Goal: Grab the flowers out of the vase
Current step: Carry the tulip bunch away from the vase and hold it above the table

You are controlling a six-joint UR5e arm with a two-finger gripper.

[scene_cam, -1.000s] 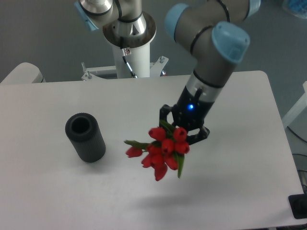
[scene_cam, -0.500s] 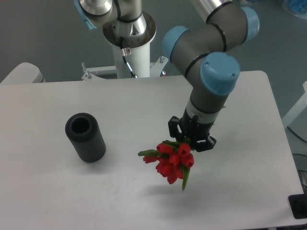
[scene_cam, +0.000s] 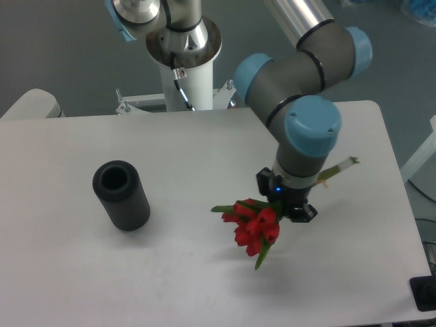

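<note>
One bunch of flowers (scene_cam: 253, 226) hangs clear of the vase (scene_cam: 122, 195), clenched in the fingers (scene_cam: 286, 206) above the desk (scene_cam: 82, 272), well to the vase's right, so the pick looks essentially done. Any next move calls for a firm grasp and a gentle carry. Red buds tilt down-left with green leaves, pale stems jutting up-right past the wrist.

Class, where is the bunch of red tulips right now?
The bunch of red tulips hangs in the black two-finger gripper, right of the matte dark grey cylindrical vase, above the white table.
</note>
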